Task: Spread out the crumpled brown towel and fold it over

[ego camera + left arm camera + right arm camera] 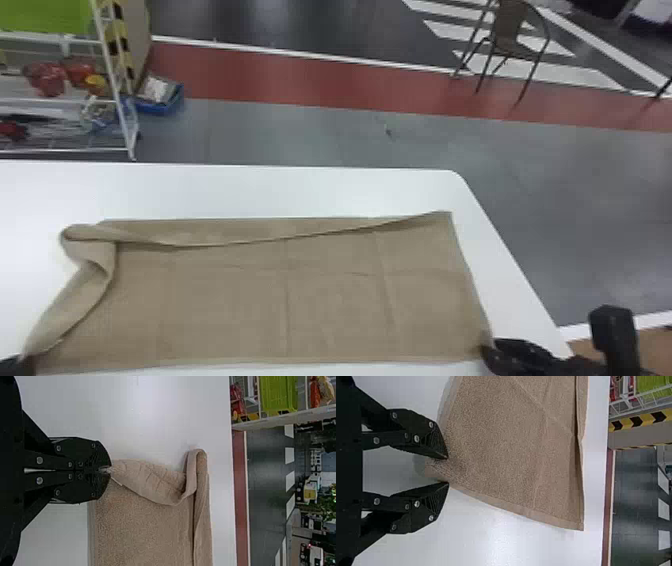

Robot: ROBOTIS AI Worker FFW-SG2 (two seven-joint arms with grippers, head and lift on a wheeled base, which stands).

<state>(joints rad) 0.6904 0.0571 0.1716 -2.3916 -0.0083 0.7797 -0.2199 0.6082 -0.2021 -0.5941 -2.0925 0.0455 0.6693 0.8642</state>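
**Left claw (29,362) pinching one near corner, right claw (491,349) standing parted at the other**

Head view: the brown towel (320,295) is lying on the white surface (280,190), reaching away from both claws, its long axis running left to right between them. Its near edge is spanning from claw to claw, so each arm is sitting nearest its own corner. Along the left side and the far edge the cloth is curling over itself; the left arm is the nearer to that bunched side. The coming move is likely hinging on the right claw getting a firm grip, so that both corners can be travelling together.

Left wrist view: the left claw is closing tightly on the corner. A pale strip (117,481), perhaps a label, is peeking out beside it; I am seeing no readable writing.

Right wrist view: the fingers are standing moderately wide, the corner lying between them, seemingly unclamped.
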